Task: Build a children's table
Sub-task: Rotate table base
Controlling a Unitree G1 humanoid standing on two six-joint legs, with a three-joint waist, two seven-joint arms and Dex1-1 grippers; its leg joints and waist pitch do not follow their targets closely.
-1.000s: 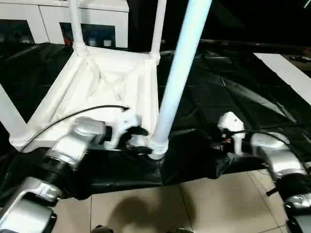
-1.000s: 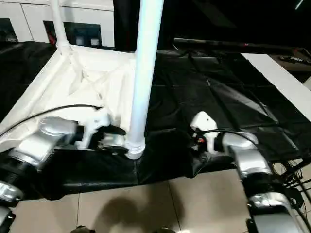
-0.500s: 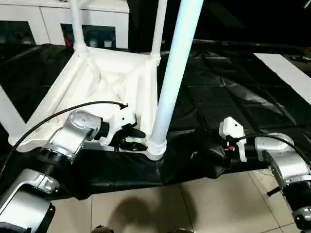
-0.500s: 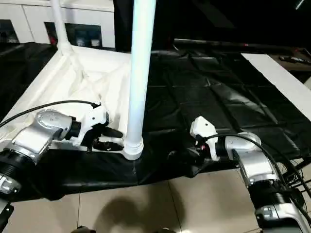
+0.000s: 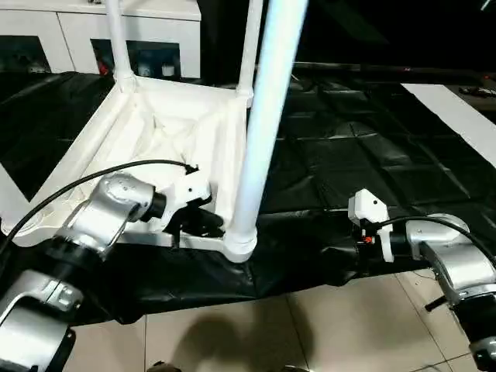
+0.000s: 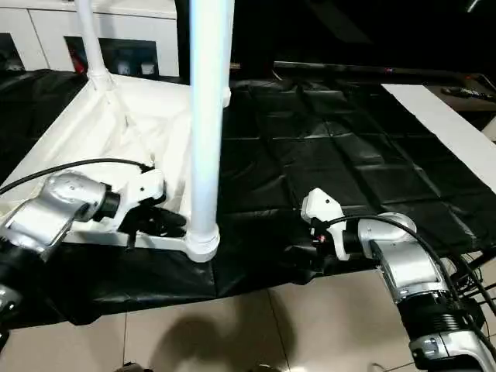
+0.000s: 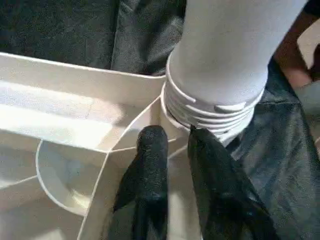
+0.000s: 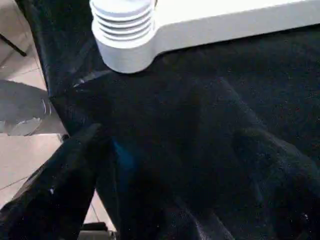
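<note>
The children's table lies upside down on a black sheet: a white ribbed tabletop (image 5: 167, 128) with tube legs standing up from its corner sockets. The nearest leg (image 5: 263, 116) rises from the front right socket (image 5: 239, 246). My left gripper (image 7: 176, 137) sits inside the tabletop right beside that socket. Its two black fingers (image 7: 151, 150) are almost together, with a thin slit and nothing between them. It also appears from the head view (image 5: 203, 225). My right gripper (image 8: 170, 190) hovers low over the sheet, right of the socket, fingers spread wide and empty.
A white cabinet (image 5: 54, 31) with glass doors stands behind the table. Two back legs (image 5: 118, 39) rise near it. The sheet's crumpled front edge (image 5: 310, 263) hangs over beige floor tiles (image 5: 310, 325). A white strip (image 5: 457, 112) lies at the far right.
My left gripper's fingers have closed from wide apart to nearly touching, and it has stayed right beside the socket. My right forearm has shifted slightly, still open.
</note>
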